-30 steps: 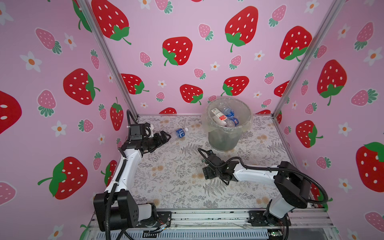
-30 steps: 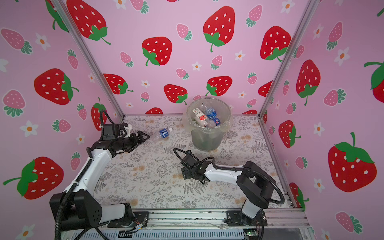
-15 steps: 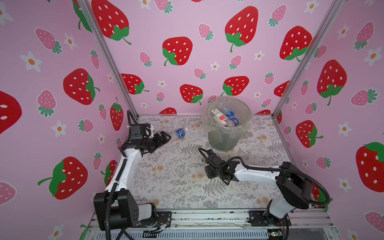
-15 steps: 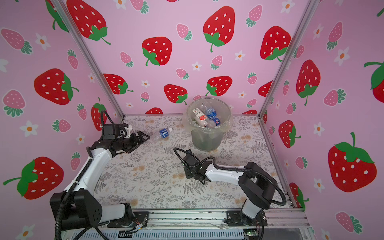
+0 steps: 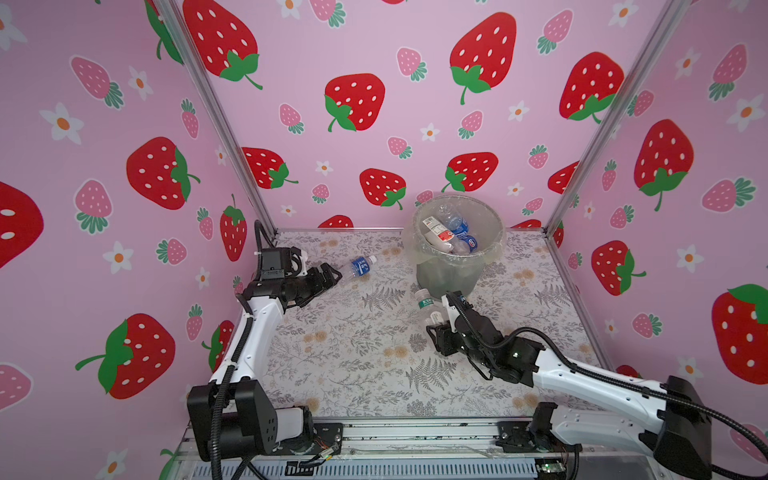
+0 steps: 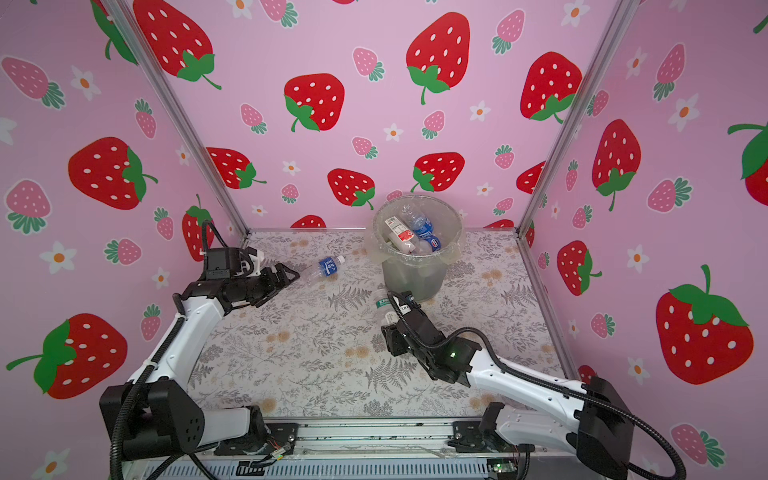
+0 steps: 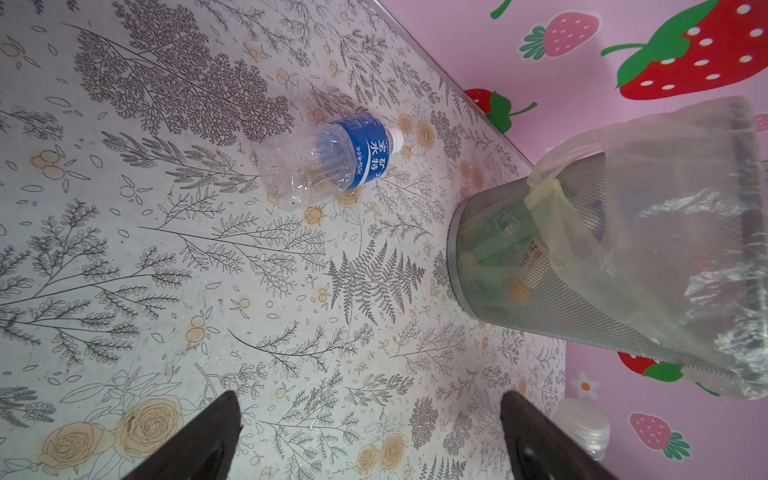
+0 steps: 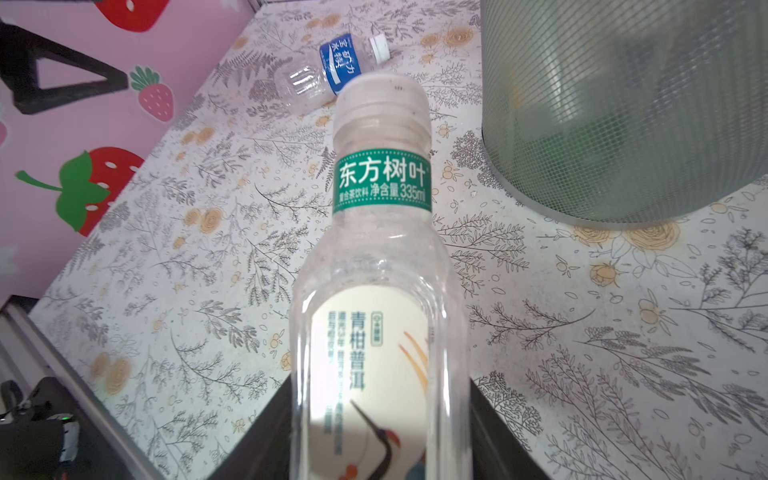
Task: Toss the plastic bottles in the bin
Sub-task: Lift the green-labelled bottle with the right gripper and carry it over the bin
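- Floral table (image 5: 353, 365), strawberry walls (image 5: 395, 50).
- Green-banded bottle (image 8: 380, 187) is clenched mid-body by the right gripper (image 5: 438, 322); bin (image 5: 449, 274) stands just beyond it.
- Blue-label bottle (image 7: 332, 160) lies ahead of the released left gripper (image 7: 372, 405), apart.
- Both are judged light, thin-walled, slick; best taken across the body.

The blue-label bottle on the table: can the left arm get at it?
Probably yes. The left gripper stands open, pointed at the blue-label bottle, with only table between them. The bin stands off to the side, and the right gripper holds the green-label bottle elsewhere.
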Controlling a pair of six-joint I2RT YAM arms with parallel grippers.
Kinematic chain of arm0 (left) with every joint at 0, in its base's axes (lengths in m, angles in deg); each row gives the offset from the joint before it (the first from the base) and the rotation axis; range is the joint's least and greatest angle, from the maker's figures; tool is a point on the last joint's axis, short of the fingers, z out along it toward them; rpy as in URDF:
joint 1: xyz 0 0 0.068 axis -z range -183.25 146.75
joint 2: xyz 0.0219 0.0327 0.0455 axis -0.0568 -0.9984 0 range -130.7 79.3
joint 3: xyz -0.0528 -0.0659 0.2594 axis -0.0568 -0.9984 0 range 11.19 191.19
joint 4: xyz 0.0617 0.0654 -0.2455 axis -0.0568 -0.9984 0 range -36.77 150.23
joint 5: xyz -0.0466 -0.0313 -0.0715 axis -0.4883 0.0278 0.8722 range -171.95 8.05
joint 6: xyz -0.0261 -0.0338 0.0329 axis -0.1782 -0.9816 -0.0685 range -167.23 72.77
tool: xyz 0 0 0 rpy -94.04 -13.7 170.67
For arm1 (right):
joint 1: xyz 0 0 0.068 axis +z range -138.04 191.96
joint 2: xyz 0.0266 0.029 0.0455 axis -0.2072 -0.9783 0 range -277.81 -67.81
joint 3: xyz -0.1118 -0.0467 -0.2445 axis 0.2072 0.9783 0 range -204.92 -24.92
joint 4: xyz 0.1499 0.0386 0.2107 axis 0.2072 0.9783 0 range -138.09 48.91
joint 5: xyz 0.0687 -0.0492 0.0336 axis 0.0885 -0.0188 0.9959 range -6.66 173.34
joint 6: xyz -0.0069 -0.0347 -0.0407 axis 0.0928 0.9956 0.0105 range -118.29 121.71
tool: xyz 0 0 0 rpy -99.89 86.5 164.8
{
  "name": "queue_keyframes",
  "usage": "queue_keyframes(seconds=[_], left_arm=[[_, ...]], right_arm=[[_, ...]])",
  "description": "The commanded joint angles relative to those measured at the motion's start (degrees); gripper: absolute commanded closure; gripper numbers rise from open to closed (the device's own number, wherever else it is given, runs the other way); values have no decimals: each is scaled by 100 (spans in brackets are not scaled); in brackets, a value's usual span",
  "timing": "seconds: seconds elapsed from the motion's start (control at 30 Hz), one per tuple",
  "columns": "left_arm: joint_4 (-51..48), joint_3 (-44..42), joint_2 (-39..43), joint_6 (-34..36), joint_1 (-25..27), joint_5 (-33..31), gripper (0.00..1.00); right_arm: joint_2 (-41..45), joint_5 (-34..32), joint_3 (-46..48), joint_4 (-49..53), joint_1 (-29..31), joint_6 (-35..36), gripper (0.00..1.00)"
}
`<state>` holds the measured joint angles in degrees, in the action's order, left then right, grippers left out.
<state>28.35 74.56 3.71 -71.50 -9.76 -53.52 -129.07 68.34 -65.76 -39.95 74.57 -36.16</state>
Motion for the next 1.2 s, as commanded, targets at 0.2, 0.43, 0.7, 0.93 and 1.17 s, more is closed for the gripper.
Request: queue_keyframes(seconds=[0.2, 0.43, 0.7, 0.93, 1.17], left_arm=[[-193, 271, -60, 174, -24, -221, 1], [-189, 258, -82, 160, -20, -248, 1], [-192, 263, -114, 155, -20, -243, 1], [-185, 257, -111, 148, -19, -241, 1], [-184, 263, -122, 136, -17, -220, 1]], right_arm=[[1402, -496, 250, -19, 217, -103, 47], [2087, -1052, 338, 24, 217, -30, 48], [2706, -1510, 408, 64, 221, -80, 47], [3178, -1809, 590, 52, 216, -105, 47], [3068, -2068, 494, -83, 213, 19, 47]])
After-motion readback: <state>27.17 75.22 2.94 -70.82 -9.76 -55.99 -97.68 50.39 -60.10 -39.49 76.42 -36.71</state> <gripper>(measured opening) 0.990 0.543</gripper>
